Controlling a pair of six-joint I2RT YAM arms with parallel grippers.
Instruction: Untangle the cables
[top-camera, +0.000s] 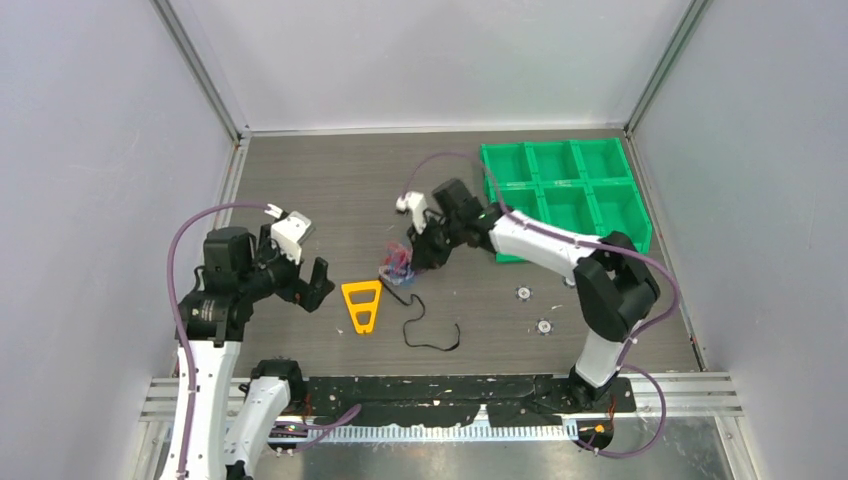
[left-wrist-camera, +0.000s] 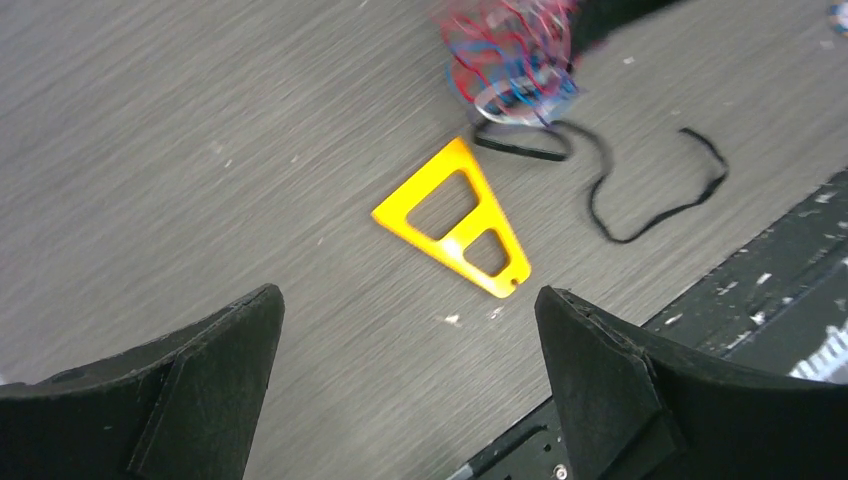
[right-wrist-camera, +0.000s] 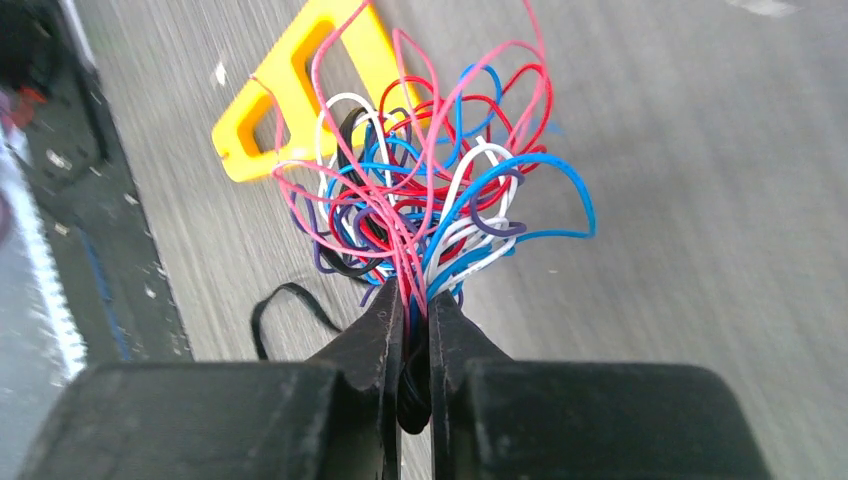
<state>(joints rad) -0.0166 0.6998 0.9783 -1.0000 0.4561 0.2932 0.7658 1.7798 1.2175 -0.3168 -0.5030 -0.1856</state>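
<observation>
A tangled bundle of red, blue, pink, white and purple cables (right-wrist-camera: 430, 200) is pinched in my right gripper (right-wrist-camera: 415, 305), which is shut on it and holds it just above the table. The bundle also shows in the top view (top-camera: 397, 263) and in the left wrist view (left-wrist-camera: 510, 55). A black cable (top-camera: 432, 325) trails from the bundle in a loose curl on the table; it also shows in the left wrist view (left-wrist-camera: 650, 190). My left gripper (top-camera: 303, 272) is open and empty, left of the bundle, above the table.
A yellow triangular plastic piece (top-camera: 362, 304) lies between the grippers, also in the left wrist view (left-wrist-camera: 455, 220). A green compartment tray (top-camera: 565, 190) stands at the back right. Two small round fittings (top-camera: 522, 293) sit on the table. A black strip (top-camera: 450, 395) runs along the near edge.
</observation>
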